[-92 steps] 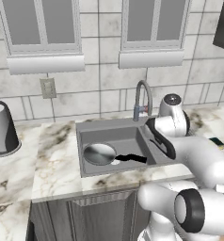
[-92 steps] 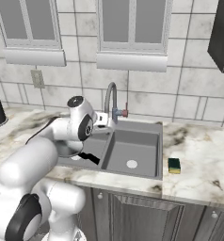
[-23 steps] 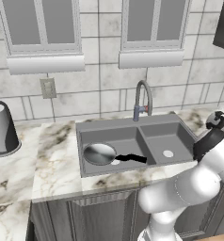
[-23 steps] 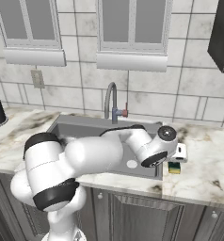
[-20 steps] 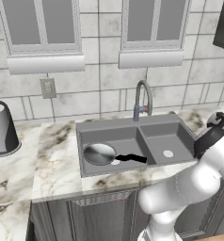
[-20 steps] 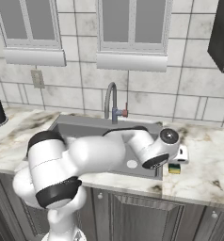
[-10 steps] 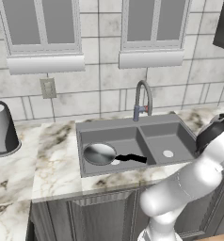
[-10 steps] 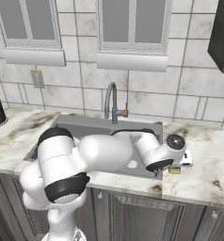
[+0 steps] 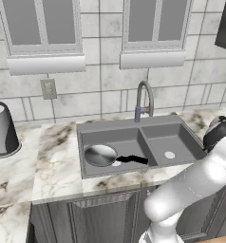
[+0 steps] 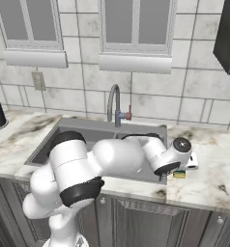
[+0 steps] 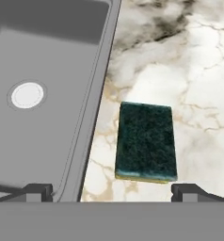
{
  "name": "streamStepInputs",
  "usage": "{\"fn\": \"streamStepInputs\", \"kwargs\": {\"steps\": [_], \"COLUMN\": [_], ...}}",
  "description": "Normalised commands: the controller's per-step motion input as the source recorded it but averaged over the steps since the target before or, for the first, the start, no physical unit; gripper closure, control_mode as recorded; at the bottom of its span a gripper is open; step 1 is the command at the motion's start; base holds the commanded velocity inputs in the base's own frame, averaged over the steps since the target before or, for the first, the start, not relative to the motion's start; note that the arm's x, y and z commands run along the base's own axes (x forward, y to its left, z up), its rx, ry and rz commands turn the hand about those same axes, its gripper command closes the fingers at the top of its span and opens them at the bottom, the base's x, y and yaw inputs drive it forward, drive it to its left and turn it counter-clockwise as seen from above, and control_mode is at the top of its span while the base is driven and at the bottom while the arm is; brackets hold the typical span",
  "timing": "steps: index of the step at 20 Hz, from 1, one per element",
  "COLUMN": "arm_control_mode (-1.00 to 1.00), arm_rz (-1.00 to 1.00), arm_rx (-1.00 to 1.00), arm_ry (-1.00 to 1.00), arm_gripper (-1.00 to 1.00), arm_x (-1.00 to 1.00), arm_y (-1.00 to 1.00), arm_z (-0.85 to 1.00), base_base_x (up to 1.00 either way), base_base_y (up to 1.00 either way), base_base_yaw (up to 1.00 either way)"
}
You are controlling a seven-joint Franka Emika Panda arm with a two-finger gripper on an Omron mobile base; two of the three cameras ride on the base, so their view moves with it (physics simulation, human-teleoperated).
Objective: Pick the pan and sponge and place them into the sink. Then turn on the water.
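At the far left of the white marbled stone surface stands a paper towel roll on a dark holder, cut off by the picture's edge in the right base view. The round shiny silver-grey pan with a bent black handle lies in the left basin of the dark grey double-basin sink, its handle pointing right toward the divider; in the right base view the white arm covers that basin. The tall arched grey faucet rises behind the divider, and no stream can be made out at its spout. The right basin holds only its round pale drain. Right of the sink, the small rectangular sponge, yellow under a dark green top, lies flat on the surface just beside the rim, apart from it. In the right base view only its near corner peeks from under the hand. The tool hangs over the sponge, fingertips spread wide apart, gripping nothing; the sponge lies between them, nearer the right one.
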Motion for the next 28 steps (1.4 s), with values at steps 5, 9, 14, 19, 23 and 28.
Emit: {"fn": "streamStepInputs", "kwargs": {"steps": [5,9,14,19,23,28], "arm_control_mode": [-1.00,-1.00,-1.00,-1.00,-1.00,-1.00], "arm_rz": [0.05,0.05,0.05,0.04,0.04,0.04], "arm_rx": [0.00,0.00,0.00,0.00,0.00,0.00], "arm_ry": [0.01,0.00,0.00,0.00,0.00,0.00], "arm_gripper": [-1.00,-1.00,-1.00,-1.00,1.00,1.00], "arm_x": [0.13,0.08,0.08,0.08,0.11,0.07], "arm_y": [-0.09,-0.15,-0.14,-0.10,-0.04,-0.06], "arm_z": [-0.18,-0.16,-0.18,-0.20,-0.24,-0.19], "base_base_x": [0.00,0.00,0.00,0.00,0.00,0.00], "base_base_y": [0.00,0.00,0.00,0.00,0.00,0.00], "base_base_yaw": [0.00,0.00,0.00,0.00,0.00,0.00]}}
